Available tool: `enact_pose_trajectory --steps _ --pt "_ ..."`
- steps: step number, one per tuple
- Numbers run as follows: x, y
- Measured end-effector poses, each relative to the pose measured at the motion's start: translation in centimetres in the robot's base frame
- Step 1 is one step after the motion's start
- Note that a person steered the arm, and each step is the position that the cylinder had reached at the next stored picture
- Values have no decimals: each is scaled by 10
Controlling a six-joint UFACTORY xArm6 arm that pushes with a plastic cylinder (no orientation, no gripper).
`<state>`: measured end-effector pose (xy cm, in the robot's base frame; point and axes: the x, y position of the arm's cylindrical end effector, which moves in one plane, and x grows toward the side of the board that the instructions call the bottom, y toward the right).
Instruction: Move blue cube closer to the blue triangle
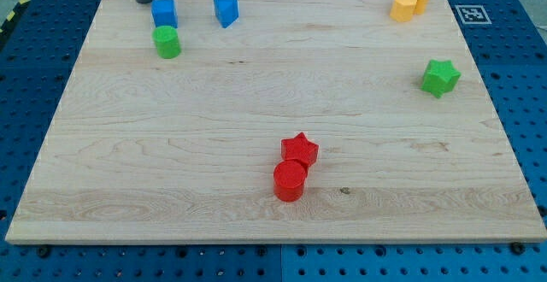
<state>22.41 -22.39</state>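
The blue cube [164,12] sits near the board's top left corner. The blue triangle [226,11] lies a short way to its right, with a gap between them. My tip [142,0] is the end of the dark rod at the view's top left, just left of and slightly above the blue cube, very close to it; contact cannot be told. A green cylinder [167,42] stands just below the blue cube.
A yellow block pair [409,2] lies at the top right. A green star [440,78] sits at the right. A red star [299,150] touches a red cylinder [290,180] at the bottom centre. The wooden board [128,171] rests on a blue pegboard.
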Motion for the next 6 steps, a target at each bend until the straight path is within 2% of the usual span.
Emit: enact_pose_trajectory --steps 1,3,4,5,6 --pt "27 8" --pt "30 31" --pt "32 65" --pt "51 94" --pt "88 115"
